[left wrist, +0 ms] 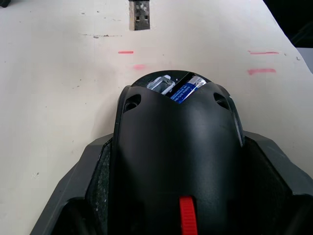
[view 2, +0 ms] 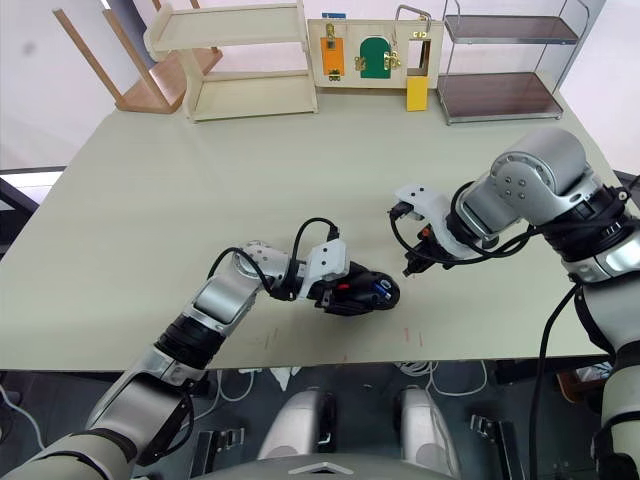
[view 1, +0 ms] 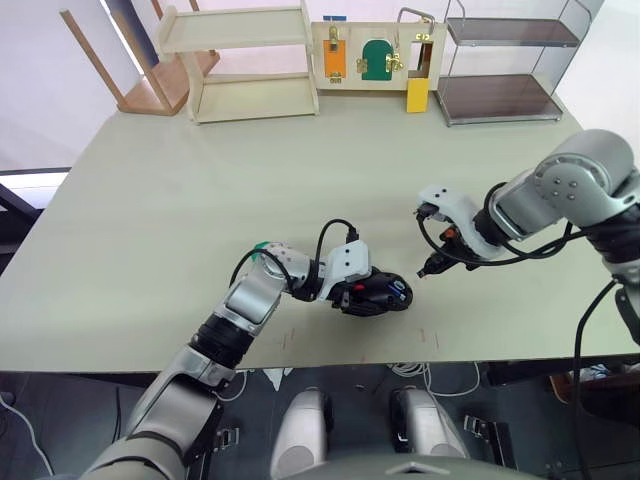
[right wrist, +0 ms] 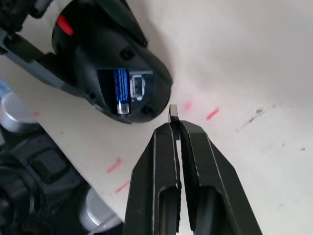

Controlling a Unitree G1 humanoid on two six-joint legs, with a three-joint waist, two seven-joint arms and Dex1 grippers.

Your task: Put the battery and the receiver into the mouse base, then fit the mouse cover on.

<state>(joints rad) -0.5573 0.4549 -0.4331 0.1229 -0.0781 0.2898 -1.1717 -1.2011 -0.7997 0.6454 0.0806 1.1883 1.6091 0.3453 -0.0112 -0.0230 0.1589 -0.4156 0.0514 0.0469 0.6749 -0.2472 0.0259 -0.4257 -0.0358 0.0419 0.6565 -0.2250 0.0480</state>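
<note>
mouse base [view 1: 375,293] clamped in left tool [view 1: 372,292] | battery [right wrist: 121,89] seated | right tool [right wrist: 175,123] pinching receiver [right wrist: 173,113]

A pale table [view 1: 180,220] carries everything — the mouse base [view 1: 378,295] near its front edge, a wooden shelf [view 1: 245,60], latch board [view 1: 375,55] and metal rack [view 1: 505,60] along the far edge.

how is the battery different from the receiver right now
The battery is a blue cylinder already seated in its slot in the mouse base; the receiver is a tiny flat grey piece outside the mouse, pinched in the right pincer. The battery lies along the base held by the left pincer; the receiver pokes out past the fingertips beside the mouse. The receiver's slot next to the battery looks empty. Both are far smaller than the mouse.
</note>
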